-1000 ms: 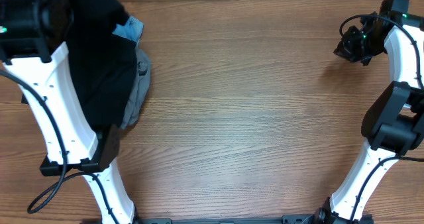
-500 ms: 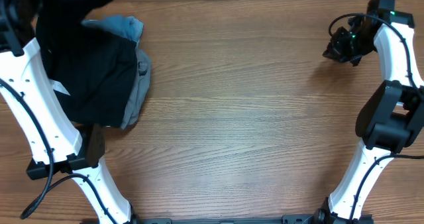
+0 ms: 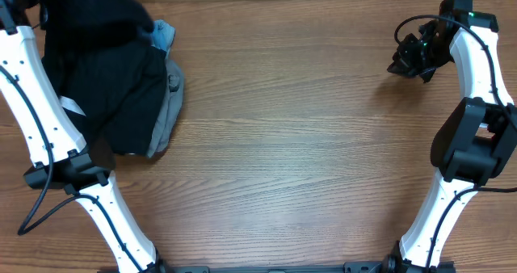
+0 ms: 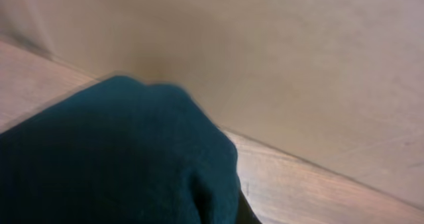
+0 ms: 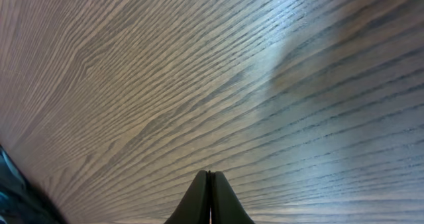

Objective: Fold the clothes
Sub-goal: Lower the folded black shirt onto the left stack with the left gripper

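The black T-shirt (image 3: 93, 18) hangs in the air at the far left corner of the counter (image 3: 307, 144), above the other clothes there. From my left wrist its dark cloth fills the lower left of the view and covers my left fingers. They are pressed together, and I think they pinch the shirt, though the cloth hides the grip itself. Below the shirt lies a second black garment (image 3: 121, 115) with a slanted white strip (image 3: 71, 106). A light-blue garment (image 3: 164, 35) pokes out beside the shirt, and a grey garment (image 3: 171, 95) lies along the pile's right edge. My right fingers (image 5: 201, 201) are pressed together and empty, over bare wood far to the right.
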Motion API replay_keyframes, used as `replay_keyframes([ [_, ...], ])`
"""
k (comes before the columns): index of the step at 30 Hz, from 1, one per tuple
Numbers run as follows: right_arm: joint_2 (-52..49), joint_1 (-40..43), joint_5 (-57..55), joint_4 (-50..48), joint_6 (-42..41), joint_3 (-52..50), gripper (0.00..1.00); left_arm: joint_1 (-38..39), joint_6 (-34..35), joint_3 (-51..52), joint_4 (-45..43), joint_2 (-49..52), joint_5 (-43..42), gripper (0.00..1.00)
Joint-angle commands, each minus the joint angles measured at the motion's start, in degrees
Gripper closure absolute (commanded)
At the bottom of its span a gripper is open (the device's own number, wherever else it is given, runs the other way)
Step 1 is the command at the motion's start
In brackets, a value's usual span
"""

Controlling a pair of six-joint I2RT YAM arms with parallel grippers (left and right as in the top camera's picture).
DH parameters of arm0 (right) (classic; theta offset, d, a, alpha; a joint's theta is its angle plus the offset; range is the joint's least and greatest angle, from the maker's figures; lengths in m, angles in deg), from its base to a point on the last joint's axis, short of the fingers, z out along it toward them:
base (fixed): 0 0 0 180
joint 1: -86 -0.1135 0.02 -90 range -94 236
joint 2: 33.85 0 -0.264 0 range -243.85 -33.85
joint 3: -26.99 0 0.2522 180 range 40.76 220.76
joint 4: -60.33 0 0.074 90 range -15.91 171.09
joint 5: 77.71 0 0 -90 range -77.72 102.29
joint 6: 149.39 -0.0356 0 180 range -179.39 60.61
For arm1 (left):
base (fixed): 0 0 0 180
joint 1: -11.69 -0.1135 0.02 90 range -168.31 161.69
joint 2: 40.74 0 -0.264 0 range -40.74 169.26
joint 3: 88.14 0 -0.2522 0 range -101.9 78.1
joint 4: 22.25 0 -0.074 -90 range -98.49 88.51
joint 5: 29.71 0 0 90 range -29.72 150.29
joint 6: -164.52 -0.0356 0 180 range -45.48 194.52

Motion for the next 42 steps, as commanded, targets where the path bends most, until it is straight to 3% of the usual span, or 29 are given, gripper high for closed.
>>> replay_keyframes([
  [1, 1.14, -0.28, 0.76, -0.22, -2.23, 1.68, 0.96, -1.38, 5.53, -0.85, 7.3, -1.62, -0.37, 0.96],
  [6, 1.14, -0.28, 2.32, -1.79, -2.8, 1.68, 0.96, -1.46, 7.08, -0.85, 10.71, -3.19, 0.76, 0.96],
  [8, 1.14, -0.31, 2.32, -2.03, -3.06, 1.68, 0.96, -1.49, 10.05, -0.85, 14.19, -4.98, 5.29, 0.96],
  [12, 1.14, -0.28, 2.32, -2.82, -3.06, 1.68, 0.96, -1.46, 13.09, -0.85, 22.29, -6.34, 6.51, 0.96],
  [14, 1.14, -0.28, 2.45, -3.45, -3.06, 1.68, 0.96, -1.29, 11.61, -0.83, 22.25, -6.34, 3.21, 0.96],
  [16, 1.14, -0.28, 2.47, -3.5, -3.04, 1.68, 0.96, -1.07, 14.75, -0.83, 22.23, -6.34, 2.51, 0.96],
  [26, 1.14, -0.33, 3.98, -2.78, -3.04, 1.68, 0.96, -0.72, 6.62, 0.17, 22.25, -9.92, 1.03, 0.96],
  [33, 1.14, -0.33, 3.98, -2.82, -3.04, 1.68, 0.96, -0.81, 6.38, 23.63, 22.12, -19.15, 6.12, 0.96],
  [42, 1.14, -0.98, 4.0, -2.51, -3.02, 1.68, 0.96, -0.81, 8.55, 35.43, 22.23, -20.59, 11.19, 0.96],
])
